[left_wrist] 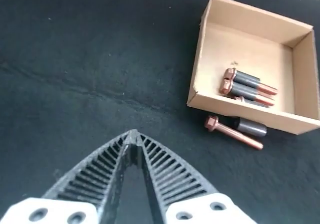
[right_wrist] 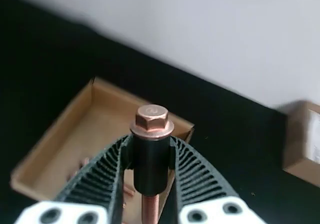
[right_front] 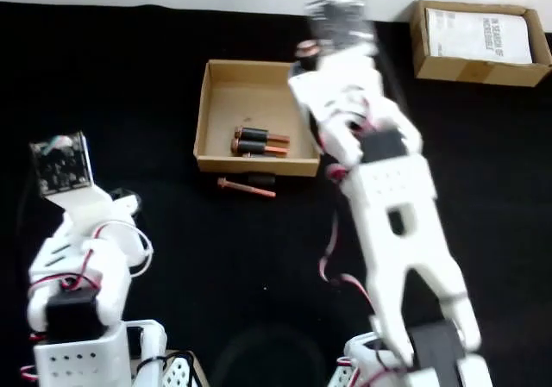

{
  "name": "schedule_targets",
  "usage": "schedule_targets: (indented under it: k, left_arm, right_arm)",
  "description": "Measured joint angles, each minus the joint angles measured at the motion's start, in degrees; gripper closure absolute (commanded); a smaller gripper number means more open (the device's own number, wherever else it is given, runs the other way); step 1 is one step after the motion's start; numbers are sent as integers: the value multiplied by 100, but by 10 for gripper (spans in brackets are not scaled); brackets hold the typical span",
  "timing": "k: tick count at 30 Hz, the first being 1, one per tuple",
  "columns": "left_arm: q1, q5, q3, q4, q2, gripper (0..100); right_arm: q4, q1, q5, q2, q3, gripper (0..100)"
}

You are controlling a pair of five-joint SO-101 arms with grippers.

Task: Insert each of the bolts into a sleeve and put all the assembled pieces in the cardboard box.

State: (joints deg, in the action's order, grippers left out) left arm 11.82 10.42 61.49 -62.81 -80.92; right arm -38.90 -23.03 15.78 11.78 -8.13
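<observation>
The right fingers (right_wrist: 107,176) clamp a black sleeve (right_wrist: 150,166) with a bolt (right_wrist: 152,121) through it. Its long axis stands across the fingers, hex head up, by the cardboard box (right_front: 250,94). The left fingers (left_wrist: 165,166) are pressed together, empty. Perhaps three assembled pieces (right_front: 259,141) lie in the box, parallel to its front wall. A loose bolt (right_front: 246,186) and a loose sleeve (right_front: 261,179) lie on the counter (right_front: 172,232) along that wall. The print on the sheet (right_front: 479,34) is readable.
</observation>
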Motion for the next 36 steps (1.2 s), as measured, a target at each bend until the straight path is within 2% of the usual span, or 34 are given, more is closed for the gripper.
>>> schedule_targets:
  k: [6,14,18,22,26,27,36]
  left_arm:
    - [-9,0,1802,1248,-888,992]
    - [-9,0,2998,2207,-1415,992]
    - [-18,0,3455,2919,-1433,992]
    - [-9,0,3473,2954,-1442,992]
    - [18,0,3473,2620,-1451,991]
    - [18,0,3473,2585,-1451,991]
    - [18,0,3473,2558,-1451,991]
  right_arm:
    - [167,-378,1908,-1319,62,992]
    - [1899,-404,3824,-2585,70,992]
    - [2664,-404,4343,-3138,70,992]
    - [2884,-448,4404,-3525,70,967]
    - [2804,-545,4105,-3552,97,819]
    - [2681,-571,3930,-3552,123,807]
    - [580,-914,1873,-3051,826,910]
